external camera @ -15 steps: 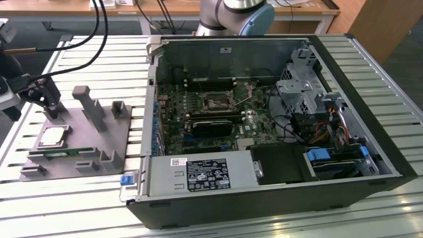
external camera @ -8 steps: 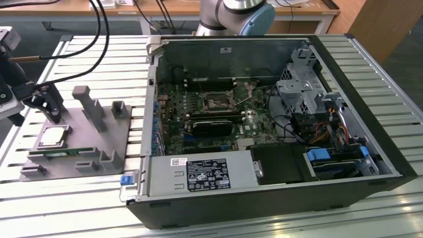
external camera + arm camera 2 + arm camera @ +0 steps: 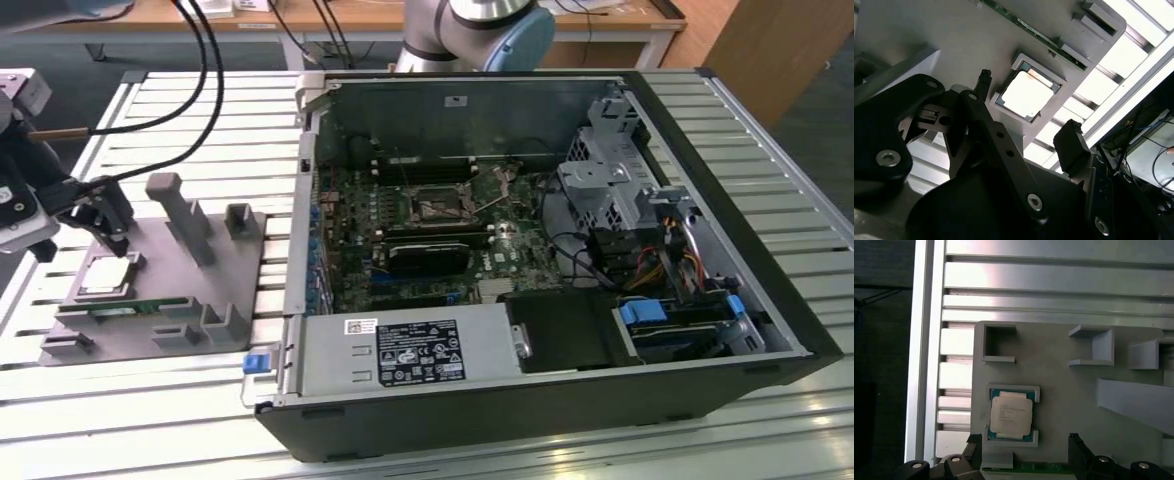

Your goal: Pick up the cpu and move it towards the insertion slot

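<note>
Presently the gripper (image 3: 110, 238) hovers just above the cpu (image 3: 107, 278). Its jaws are spread wide and it holds nothing. In the first wrist view one fingertip shows on either side of the cpu (image 3: 1011, 415).

The chip lies flat in a shallow walled pocket of the grey fixture (image 3: 180, 295), which stands on the slatted tabletop (image 3: 160, 110) at the exterior view's left. The insertion slot (image 3: 438, 207) is well apart from it, down inside the open computer case (image 3: 561, 400).

The likeliest trouble is a poor grip. The chip is thin and its pocket snug, so a slightly offset descent could land a finger on the pocket wall. It could also land on the green memory stick (image 3: 1039, 467) just beside the pocket. A grip on one edge alone could tilt or drop the chip. Later, the case wall and the cables near the slot leave little room for a swinging load.
</note>
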Available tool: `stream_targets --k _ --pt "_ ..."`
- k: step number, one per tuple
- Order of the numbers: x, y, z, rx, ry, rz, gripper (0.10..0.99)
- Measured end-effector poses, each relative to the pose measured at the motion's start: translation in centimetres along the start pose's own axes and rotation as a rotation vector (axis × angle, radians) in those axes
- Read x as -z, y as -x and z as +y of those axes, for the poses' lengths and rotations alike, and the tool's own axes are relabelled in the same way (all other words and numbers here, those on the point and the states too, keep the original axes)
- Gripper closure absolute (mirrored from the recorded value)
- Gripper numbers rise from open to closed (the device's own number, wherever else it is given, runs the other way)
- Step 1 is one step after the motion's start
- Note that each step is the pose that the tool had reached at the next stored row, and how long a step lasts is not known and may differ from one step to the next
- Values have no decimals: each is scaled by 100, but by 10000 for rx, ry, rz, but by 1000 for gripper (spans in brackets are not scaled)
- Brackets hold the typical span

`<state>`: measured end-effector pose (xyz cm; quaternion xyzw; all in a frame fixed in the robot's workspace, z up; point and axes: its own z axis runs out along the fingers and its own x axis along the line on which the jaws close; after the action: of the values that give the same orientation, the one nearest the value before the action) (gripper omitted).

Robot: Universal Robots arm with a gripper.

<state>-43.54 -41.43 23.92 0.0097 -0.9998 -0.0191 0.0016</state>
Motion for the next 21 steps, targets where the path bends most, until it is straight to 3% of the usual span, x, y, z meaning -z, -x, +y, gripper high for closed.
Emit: stream_targets --k 14,21 --pt "-253 -6 -10 1 1 4 310" --pt "-306 -17 0 4 -27 5 310"
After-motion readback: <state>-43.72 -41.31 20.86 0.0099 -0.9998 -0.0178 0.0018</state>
